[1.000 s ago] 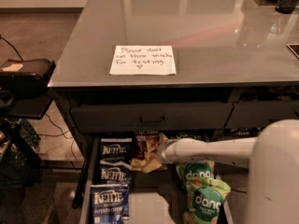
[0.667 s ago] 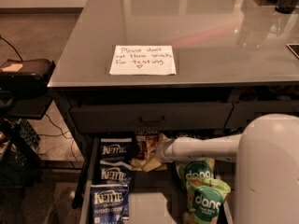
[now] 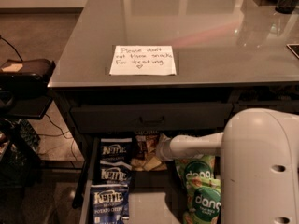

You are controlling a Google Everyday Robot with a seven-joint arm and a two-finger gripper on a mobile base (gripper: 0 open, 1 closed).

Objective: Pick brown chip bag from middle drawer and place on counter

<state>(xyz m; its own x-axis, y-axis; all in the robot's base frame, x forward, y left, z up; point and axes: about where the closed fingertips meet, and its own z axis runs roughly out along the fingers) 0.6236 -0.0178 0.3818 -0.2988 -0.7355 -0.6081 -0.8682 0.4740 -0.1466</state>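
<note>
The arm's [image 3: 196, 144] bulky white link [image 3: 261, 171] is swinging further left across the view than a second ago and is now covering more of the right side. Its slim forearm is still reaching leftward into the open drawer [image 3: 150, 203]. The gripper [image 3: 159, 152] is staying at almost the same spot, sitting at the right edge of the brown bag [image 3: 144, 148]. Whether it is apart, together or clamped on the bag I cannot tell, since the forearm's end is hiding it. The bag itself is not looking lifted or shifted. It is still lying at the back of the drawer, between the Kettle bags [image 3: 114, 174] on its left and the dang bags [image 3: 201, 190] on its right. I am reading this as the arm settling its posture for the grasp, not yet pulling out, so the pick is looking unfinished and the placing on the table [image 3: 210, 36] is still to come. The bag is lying roughly flat, and its long axis seems to be running front to back along the drawer. Its far end is tucking under the upper drawer front [image 3: 152, 118], and its pale, crinkled near edge is pointing toward the camera. On the table a handwritten note [image 3: 142, 59] is lying near the front edge.
</note>
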